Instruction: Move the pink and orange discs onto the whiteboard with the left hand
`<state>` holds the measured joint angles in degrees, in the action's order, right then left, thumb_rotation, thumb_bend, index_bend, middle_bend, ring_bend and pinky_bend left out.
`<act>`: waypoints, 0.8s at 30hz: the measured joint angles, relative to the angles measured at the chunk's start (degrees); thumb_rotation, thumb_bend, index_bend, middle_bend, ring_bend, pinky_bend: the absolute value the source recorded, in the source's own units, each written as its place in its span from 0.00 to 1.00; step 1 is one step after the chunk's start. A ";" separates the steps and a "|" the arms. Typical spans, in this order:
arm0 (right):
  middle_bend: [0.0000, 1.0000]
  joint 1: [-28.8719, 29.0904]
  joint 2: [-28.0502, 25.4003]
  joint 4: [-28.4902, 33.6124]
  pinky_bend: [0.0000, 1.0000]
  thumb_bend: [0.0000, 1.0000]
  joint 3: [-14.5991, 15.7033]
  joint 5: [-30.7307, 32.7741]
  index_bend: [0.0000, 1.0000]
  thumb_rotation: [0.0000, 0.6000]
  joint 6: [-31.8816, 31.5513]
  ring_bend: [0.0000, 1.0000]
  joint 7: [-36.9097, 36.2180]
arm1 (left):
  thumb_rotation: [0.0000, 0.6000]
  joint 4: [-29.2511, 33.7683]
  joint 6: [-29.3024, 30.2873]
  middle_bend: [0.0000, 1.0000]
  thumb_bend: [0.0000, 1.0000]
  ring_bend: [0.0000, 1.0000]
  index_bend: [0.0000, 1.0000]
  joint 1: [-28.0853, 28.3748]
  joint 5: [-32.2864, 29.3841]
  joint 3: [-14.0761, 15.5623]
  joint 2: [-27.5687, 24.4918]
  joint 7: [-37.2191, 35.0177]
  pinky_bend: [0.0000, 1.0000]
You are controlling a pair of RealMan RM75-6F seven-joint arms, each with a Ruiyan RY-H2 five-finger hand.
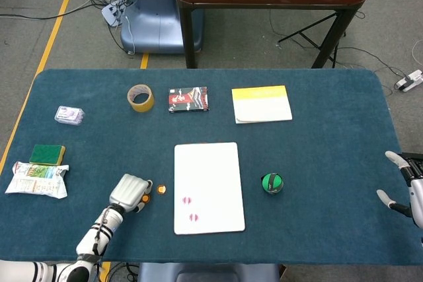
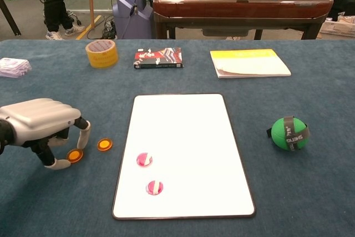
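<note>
Left hand [image 2: 41, 129] sits low over the tabletop [image 2: 310, 192], left of the whiteboard [image 2: 183, 126], knuckles up and fingers curled down around one orange disc [image 2: 74, 155]. A fingertip and the thumb flank that disc; whether they have closed on it and lifted it cannot be told from either view. The posture fits a pinch from above, the likely way to take so thin a disc off the cloth.

Second orange disc [image 2: 104, 145] lies free on the cloth, between the hand and the whiteboard's left edge, apart from both.

Two pink discs [image 2: 144, 159] lie on the whiteboard in its lower-left part, one just below the other. In my judgement the pink part of the task is done and both orange discs remain.

Right hand [image 1: 404, 186] is at the far right edge of the tabletop, fingers spread, holding nothing, well apart from the work.

Count:
- Orange discs: two, both off the whiteboard.
- Pink discs: two, both on it.
- Whiteboard: one.
- Green ball [image 2: 289, 133]: one, right of the whiteboard.
- Tape roll [image 2: 101, 53]: one, far side.
- Yellow pad [image 2: 249, 62]: one, far side.
- Dark packet [image 2: 158, 58]: one, between tape and pad.
</note>
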<state>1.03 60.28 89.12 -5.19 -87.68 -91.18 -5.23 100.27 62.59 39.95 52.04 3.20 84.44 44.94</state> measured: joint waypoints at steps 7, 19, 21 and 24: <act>0.26 -0.06 -0.03 -0.02 0.40 0.13 0.03 -0.09 0.20 1.00 -0.12 0.27 -0.14 | 1.00 2.48 0.64 1.00 0.28 0.96 0.64 1.15 0.07 -2.03 -1.04 1.26 1.00; 0.26 -0.43 -0.28 -0.38 0.40 0.13 0.12 -0.49 0.20 1.00 -0.91 0.27 -1.27 | 1.00 4.44 0.07 1.00 0.28 0.96 0.64 6.87 -1.82 -8.90 -0.55 3.60 1.00; 0.26 -0.56 -0.38 -0.49 0.40 0.13 0.16 -0.59 0.20 1.00 -1.13 0.27 -1.70 | 1.00 3.31 -0.27 1.00 0.28 0.96 0.64 7.79 -2.24 -9.74 0.33 3.65 1.00; 0.26 -0.77 -0.51 -0.75 0.40 0.13 0.18 -0.71 0.20 1.00 -1.52 0.27 -2.50 | 1.00 1.25 -1.25 1.00 0.28 0.96 0.64 9.45 -3.57 -10.76 1.72 3.90 1.00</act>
<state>0.26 59.77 88.36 -5.01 -88.39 -92.69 -7.73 101.52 61.34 49.40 48.47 -7.57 86.16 48.84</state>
